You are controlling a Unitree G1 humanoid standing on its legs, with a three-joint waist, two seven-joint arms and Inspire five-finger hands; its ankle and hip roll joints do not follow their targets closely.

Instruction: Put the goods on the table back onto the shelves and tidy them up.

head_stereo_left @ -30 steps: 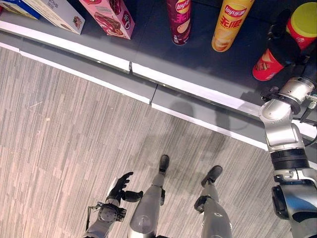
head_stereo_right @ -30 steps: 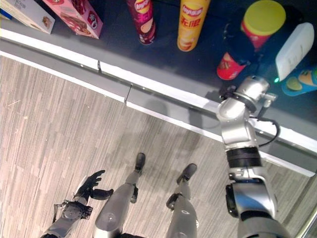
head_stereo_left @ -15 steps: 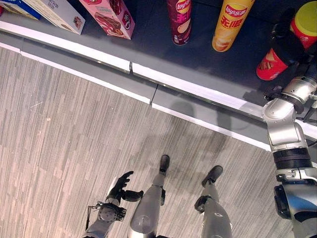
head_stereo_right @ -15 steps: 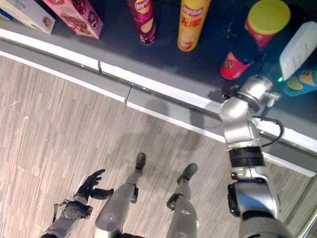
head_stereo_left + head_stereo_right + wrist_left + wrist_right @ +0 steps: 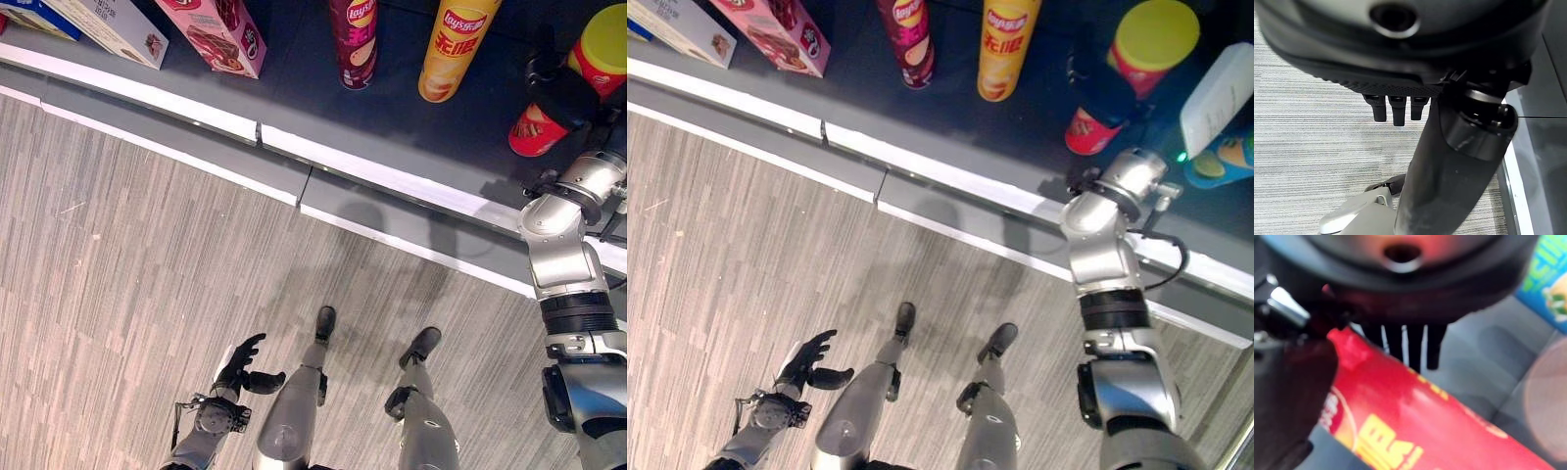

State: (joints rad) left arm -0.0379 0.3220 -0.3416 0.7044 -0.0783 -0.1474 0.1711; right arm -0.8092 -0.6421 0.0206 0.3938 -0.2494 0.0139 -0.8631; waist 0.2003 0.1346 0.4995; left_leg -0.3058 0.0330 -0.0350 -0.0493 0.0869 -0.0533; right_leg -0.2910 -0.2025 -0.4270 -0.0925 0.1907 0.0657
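Letting go of the red can (image 5: 542, 111) upright on the shelf (image 5: 392, 108), right hand (image 5: 560, 90) has apparently set it down.

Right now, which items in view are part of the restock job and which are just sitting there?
In play:
- red can with yellow lid, upright, right hand opening round it
- dark shelf it goes on

Just sitting there:
- maroon can
- orange can
- pink box
- white box
- left hand, open, low over the floor
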